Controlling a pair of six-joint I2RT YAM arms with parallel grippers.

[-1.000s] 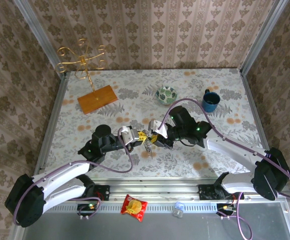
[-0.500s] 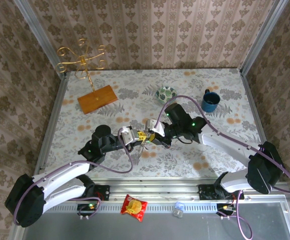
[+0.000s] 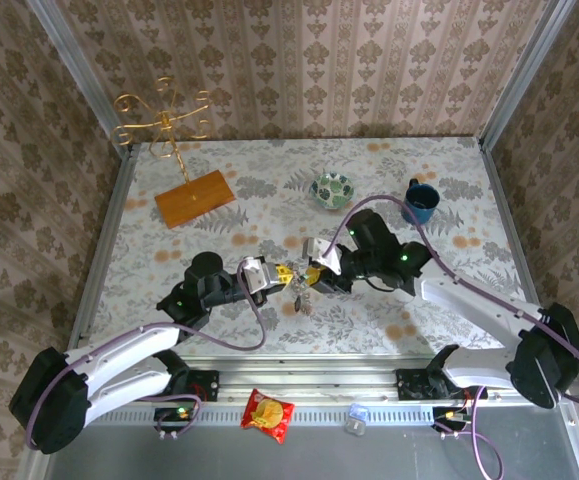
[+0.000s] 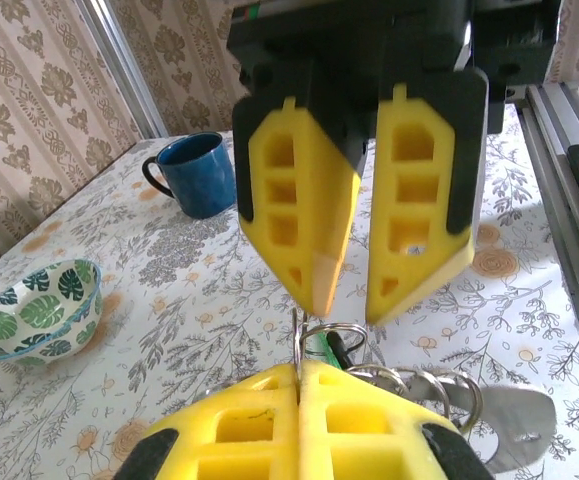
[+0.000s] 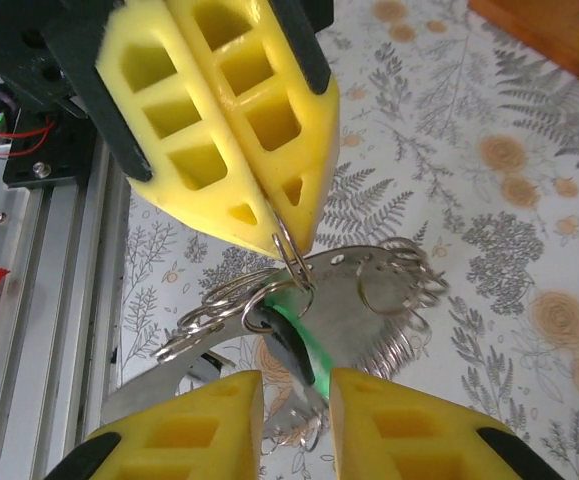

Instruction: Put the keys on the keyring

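My left gripper [image 3: 287, 275] [image 4: 301, 365] [image 5: 289, 235] is shut on a thin metal keyring [image 4: 314, 335] [image 5: 291, 258], pinching it at the fingertips. From that ring hangs a bunch of several linked rings and a flat metal tag [image 5: 369, 300]. The keys are in the bunch: the green-headed one [image 5: 307, 340] [image 4: 319, 347] and the black-headed one [image 5: 281, 345] [image 4: 341, 347] lie side by side. My right gripper [image 3: 314, 272] [image 5: 296, 390] [image 4: 354, 300] faces the left one, open, its yellow fingers either side of the two key heads with a gap showing.
A leaf-patterned bowl [image 3: 332, 188] [image 4: 34, 310] and a blue mug [image 3: 421, 202] [image 4: 199, 175] stand behind the grippers. A wooden base [image 3: 195, 198] with a gold wire stand [image 3: 164, 120] is at the back left. A red snack packet [image 3: 268, 413] lies on the front rail.
The right gripper was shut at the bunch and has opened and drawn back slightly to the right. The left gripper stays shut on the ring, and the bunch hangs a little lower.
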